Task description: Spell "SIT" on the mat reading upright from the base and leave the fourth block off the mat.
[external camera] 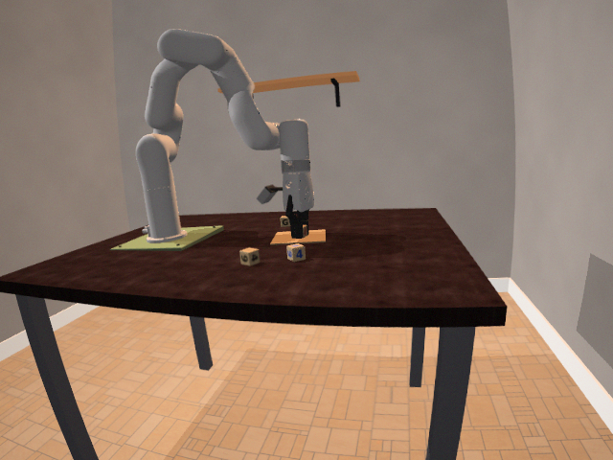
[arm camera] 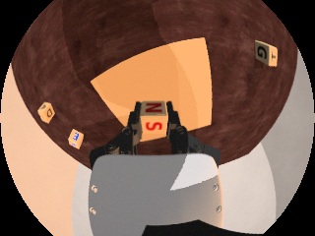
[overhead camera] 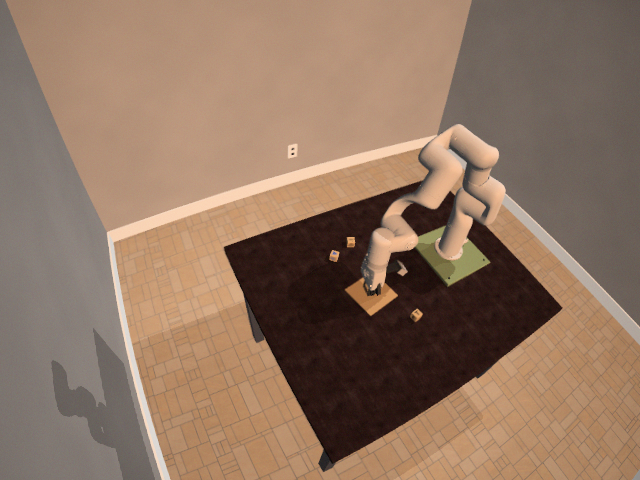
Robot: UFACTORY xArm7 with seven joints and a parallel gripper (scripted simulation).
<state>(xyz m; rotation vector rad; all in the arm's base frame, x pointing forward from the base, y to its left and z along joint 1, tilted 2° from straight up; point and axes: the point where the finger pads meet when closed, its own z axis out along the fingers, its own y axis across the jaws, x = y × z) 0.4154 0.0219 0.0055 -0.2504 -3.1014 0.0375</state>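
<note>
My gripper (overhead camera: 373,291) (external camera: 300,232) (arm camera: 154,109) points down over the tan mat (overhead camera: 370,308) (external camera: 317,237) (arm camera: 182,66). Its fingers are shut on the S block (arm camera: 154,129), whose bright upper face shows a red S, turned sideways in the wrist view; a side face shows a red N. The block is low at the mat; whether it touches is unclear. The I block (overhead camera: 416,315) (external camera: 284,220) (arm camera: 266,53) lies off the mat, with a G on its side. A blue-marked block (overhead camera: 334,255) (external camera: 296,252) (arm camera: 75,139) and a dark-marked block (overhead camera: 351,241) (external camera: 249,256) (arm camera: 46,112) lie off the opposite side; their top letters are unclear.
The dark table (overhead camera: 392,382) (external camera: 386,277) carries everything. The arm's base stands on a green plate (overhead camera: 467,268) (external camera: 133,244). The two blocks opposite the I block lie close to each other, with a gap between them. A shelf (external camera: 306,82) is on the wall behind.
</note>
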